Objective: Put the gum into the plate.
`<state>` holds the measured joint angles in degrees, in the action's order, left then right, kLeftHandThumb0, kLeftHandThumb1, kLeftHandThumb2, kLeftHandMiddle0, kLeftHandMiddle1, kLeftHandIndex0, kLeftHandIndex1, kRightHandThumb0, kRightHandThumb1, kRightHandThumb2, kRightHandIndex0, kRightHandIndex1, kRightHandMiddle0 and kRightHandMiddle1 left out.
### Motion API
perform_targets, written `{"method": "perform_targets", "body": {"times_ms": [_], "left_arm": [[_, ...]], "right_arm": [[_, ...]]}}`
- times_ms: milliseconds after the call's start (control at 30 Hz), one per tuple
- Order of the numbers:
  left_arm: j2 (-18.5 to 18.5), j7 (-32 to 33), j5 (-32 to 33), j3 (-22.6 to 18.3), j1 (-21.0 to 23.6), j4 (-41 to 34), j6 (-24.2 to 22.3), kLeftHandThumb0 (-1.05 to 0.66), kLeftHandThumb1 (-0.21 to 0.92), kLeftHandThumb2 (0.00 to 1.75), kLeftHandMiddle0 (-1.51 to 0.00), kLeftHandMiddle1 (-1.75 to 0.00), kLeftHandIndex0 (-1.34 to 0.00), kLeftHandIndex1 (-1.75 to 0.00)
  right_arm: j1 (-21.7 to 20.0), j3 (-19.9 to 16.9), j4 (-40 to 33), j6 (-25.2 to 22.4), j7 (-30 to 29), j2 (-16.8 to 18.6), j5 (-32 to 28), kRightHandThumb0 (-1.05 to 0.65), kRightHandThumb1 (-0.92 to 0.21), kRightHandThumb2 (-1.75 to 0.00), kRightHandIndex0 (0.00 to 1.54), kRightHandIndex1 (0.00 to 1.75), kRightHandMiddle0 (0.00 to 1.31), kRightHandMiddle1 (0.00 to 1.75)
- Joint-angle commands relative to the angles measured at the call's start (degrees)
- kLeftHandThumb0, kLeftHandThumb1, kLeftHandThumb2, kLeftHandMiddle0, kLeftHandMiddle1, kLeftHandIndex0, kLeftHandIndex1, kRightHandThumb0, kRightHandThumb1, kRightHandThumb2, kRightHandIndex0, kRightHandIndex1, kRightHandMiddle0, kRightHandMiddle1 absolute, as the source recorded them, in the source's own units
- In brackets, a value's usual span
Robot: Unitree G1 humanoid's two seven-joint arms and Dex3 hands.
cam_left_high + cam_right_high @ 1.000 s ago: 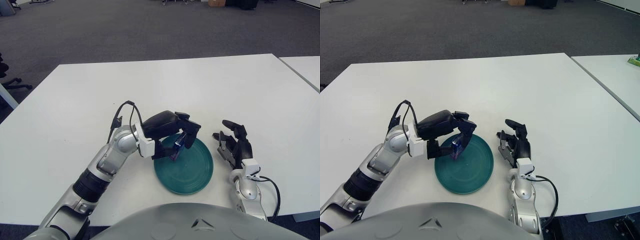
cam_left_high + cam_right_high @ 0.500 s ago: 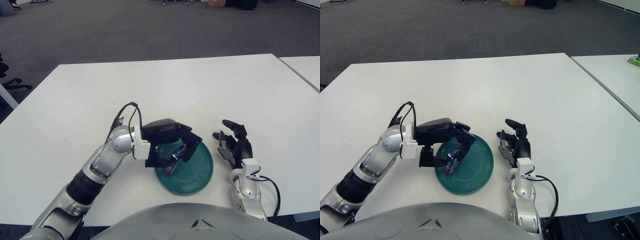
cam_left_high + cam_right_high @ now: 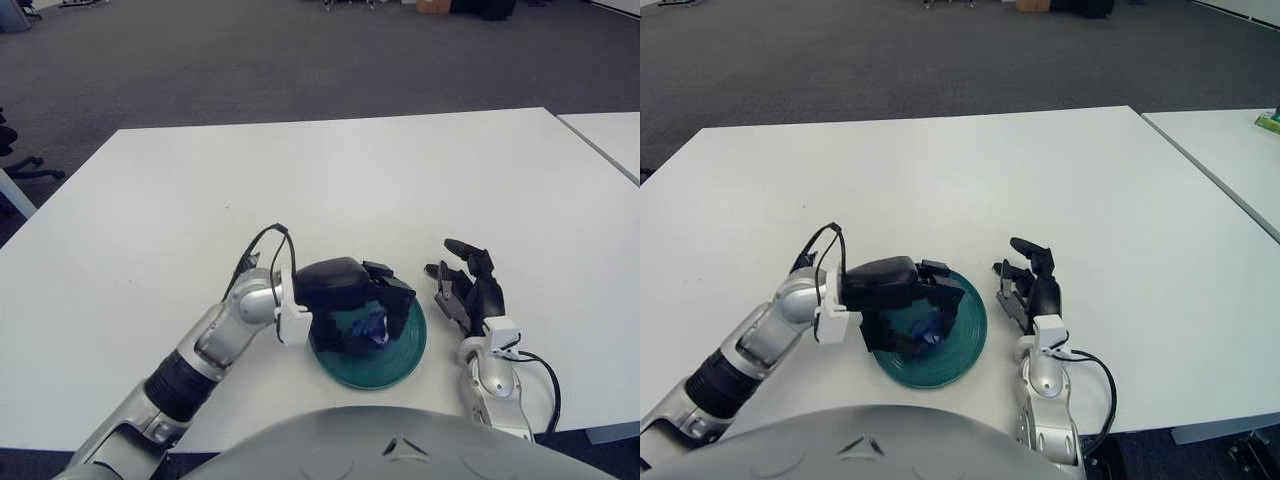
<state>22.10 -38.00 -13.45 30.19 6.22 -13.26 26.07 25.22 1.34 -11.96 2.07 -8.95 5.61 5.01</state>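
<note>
The blue gum pack (image 3: pixel 369 326) lies low inside the dark green plate (image 3: pixel 405 350), which sits on the white table near its front edge. My left hand (image 3: pixel 365 315) hovers over the plate's left half, its black fingers still curled around the gum (image 3: pixel 933 328). Whether the pack touches the plate's bottom is hard to tell. My right hand (image 3: pixel 468 288) shows just to the right of the plate (image 3: pixel 965 345), fingers spread and holding nothing.
The white table (image 3: pixel 330 180) stretches far ahead and to both sides. A second white table (image 3: pixel 610 135) stands at the far right, separated by a narrow gap. Grey carpet lies beyond.
My left hand has lowered and turned over the plate, carrying the gum from above the plate down into the dish. The right hand has stayed still.
</note>
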Motion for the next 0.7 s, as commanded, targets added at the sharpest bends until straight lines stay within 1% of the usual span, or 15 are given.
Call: {"method": "perform_targets", "body": {"times_ms": [0, 33, 67, 100, 133, 167, 200, 267, 333, 367, 467, 633, 667], "left_arm": [[0.55, 1.76, -2.07, -0.54, 1.12, 2.56, 2.85, -0.97, 0.90, 0.37, -0.11, -0.63, -0.02, -0.97], [0.57, 2.15, -2.65, -0.71, 1.23, 2.94, 3.49, -0.99, 0.90, 0.37, -0.11, -0.57, -0.01, -0.91], [0.61, 2.71, -3.41, -0.91, 1.38, 3.47, 4.26, -1.01, 0.91, 0.39, -0.11, -0.41, -0.01, -0.72], [0.60, 3.11, -3.93, -1.03, 1.50, 3.88, 4.81, -1.02, 0.91, 0.41, -0.09, -0.28, -0.01, -0.54], [0.63, 3.87, -5.00, -1.26, 1.61, 4.59, 5.58, -1.03, 0.92, 0.42, -0.09, -0.23, 0.00, -0.48], [0.62, 4.42, -5.75, -1.38, 1.69, 5.13, 6.12, -1.04, 0.92, 0.46, -0.06, -0.15, 0.00, -0.34], [0.60, 5.06, -6.70, -1.51, 1.76, 5.57, 6.53, -1.04, 0.92, 0.48, -0.04, -0.09, 0.00, -0.24], [0.50, 5.83, -7.77, -1.62, 1.83, 6.11, 7.06, -1.04, 0.92, 0.51, -0.02, -0.05, 0.00, -0.13], [0.33, 7.16, -9.20, -1.84, 1.96, 7.04, 7.80, -1.05, 0.92, 0.53, -0.01, -0.02, 0.00, -0.07], [0.25, 7.72, -9.76, -1.91, 2.01, 7.39, 8.09, -1.05, 0.92, 0.54, -0.01, -0.02, 0.00, -0.04], [-0.43, 10.75, -11.76, -2.58, 1.66, 8.34, 9.12, -1.05, 0.92, 0.54, 0.00, 0.00, 0.00, -0.01], [-0.95, 13.29, -12.45, -3.26, 1.34, 9.19, 9.30, -1.05, 0.92, 0.50, 0.00, 0.00, 0.00, 0.00], [-1.01, 13.54, -12.23, -3.41, 1.31, 9.32, 9.30, -1.05, 0.92, 0.48, 0.00, 0.00, 0.00, 0.00]], "right_arm": [[1.34, -0.38, 1.74, -4.15, 1.05, -0.25, -1.16, -0.44, -0.92, -0.71, 0.48, 0.74, 0.08, 1.03], [1.42, -0.33, 1.55, -4.29, 1.41, -0.39, -1.36, -0.45, -0.92, -0.71, 0.48, 0.74, 0.07, 1.03], [1.52, -0.26, 1.44, -4.32, 1.85, -0.62, -1.49, -0.45, -0.92, -0.72, 0.46, 0.73, 0.06, 1.02], [1.57, -0.23, 1.36, -4.36, 2.15, -0.78, -1.59, -0.46, -0.92, -0.73, 0.44, 0.71, 0.04, 1.02], [1.60, -0.13, 1.20, -4.43, 2.21, -1.00, -1.27, -0.47, -0.92, -0.74, 0.43, 0.71, 0.04, 1.02], [1.58, -0.09, 1.11, -4.48, 2.21, -1.16, -1.03, -0.48, -0.92, -0.75, 0.42, 0.69, 0.02, 1.02], [1.40, -0.10, 1.31, -4.44, 1.99, -1.35, -0.54, -0.48, -0.92, -0.76, 0.40, 0.68, 0.02, 1.01], [1.19, -0.15, 1.64, -4.36, 1.79, -1.56, -0.09, -0.49, -0.92, -0.76, 0.38, 0.66, 0.01, 1.00], [1.04, -0.09, 1.91, -4.22, 1.50, -1.72, 0.50, -0.49, -0.92, -0.77, 0.37, 0.63, 0.00, 0.99], [1.02, -0.07, 1.98, -4.15, 1.42, -1.77, 0.68, -0.49, -0.92, -0.77, 0.38, 0.58, 0.00, 0.97], [1.03, -0.06, 2.21, -3.66, 1.28, -1.77, 0.94, -0.50, -0.92, -0.78, 0.37, 0.51, 0.00, 0.94], [1.19, -0.11, 2.39, -3.00, 1.19, -1.65, 0.82, -0.49, -0.92, -0.78, 0.43, 0.47, 0.00, 0.97], [1.23, -0.11, 2.44, -2.84, 1.21, -1.66, 0.76, -0.48, -0.92, -0.77, 0.46, 0.48, 0.01, 0.98]]}}
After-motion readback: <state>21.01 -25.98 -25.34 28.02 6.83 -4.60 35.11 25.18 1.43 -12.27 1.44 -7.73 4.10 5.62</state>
